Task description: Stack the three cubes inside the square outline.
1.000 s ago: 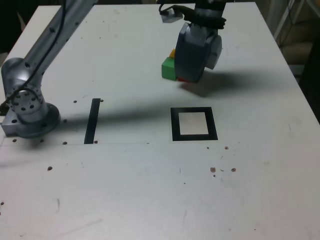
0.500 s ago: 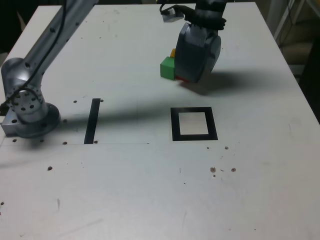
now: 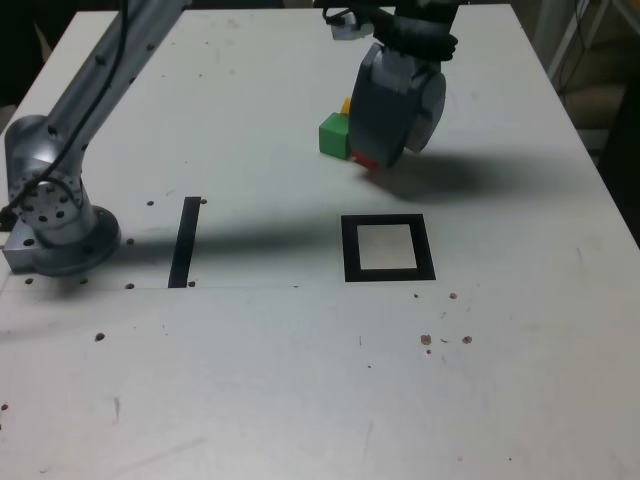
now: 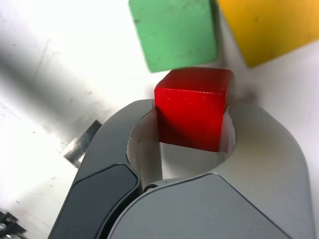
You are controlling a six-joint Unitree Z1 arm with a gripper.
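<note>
On the white tabletop, toward its far edge, the exterior view showed the green cube (image 3: 335, 136) leftmost, outside the gripper (image 4: 191, 107), then the yellow cube (image 3: 346, 106), also outside. The red cube (image 4: 192, 107) sat between the fingertips, which were clenched on it.

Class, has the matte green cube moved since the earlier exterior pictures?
Yes, the green cube shifted slightly towards the exterior view's left, relative to the black square outline.
</note>
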